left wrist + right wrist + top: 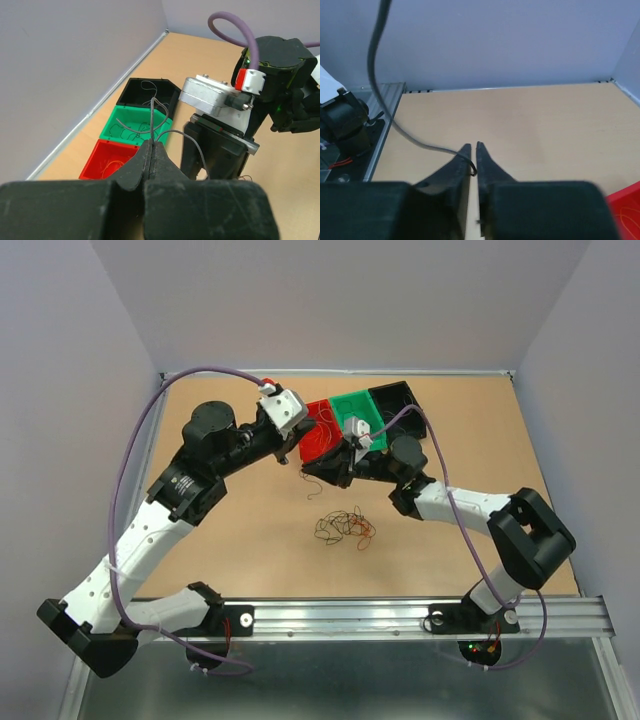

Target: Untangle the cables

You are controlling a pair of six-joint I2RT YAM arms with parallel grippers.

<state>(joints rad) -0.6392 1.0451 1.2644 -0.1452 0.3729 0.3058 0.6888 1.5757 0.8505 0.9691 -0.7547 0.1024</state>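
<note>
Cables: clump (343, 528) lies free on table (240, 540) | left gripper (151, 148) clamped on one wire (151, 122) | right gripper (474, 148) narrow, wire end between jaws, hold unconfirmed | risk: a pull slips the wire out, or snags it on bins (352, 403) beyond.

Your tabletop (230, 540) is plain tan. You have 3 bins on it: a red bin (320, 415), a green bin (352, 405) and a black bin (395, 400). Your cables (345, 528) mix red-orange, black and dark green. You also see a grey wire (370, 55), a black left claw (151, 145), a black right claw (474, 146) and lilac arm leads (227, 17).
</note>
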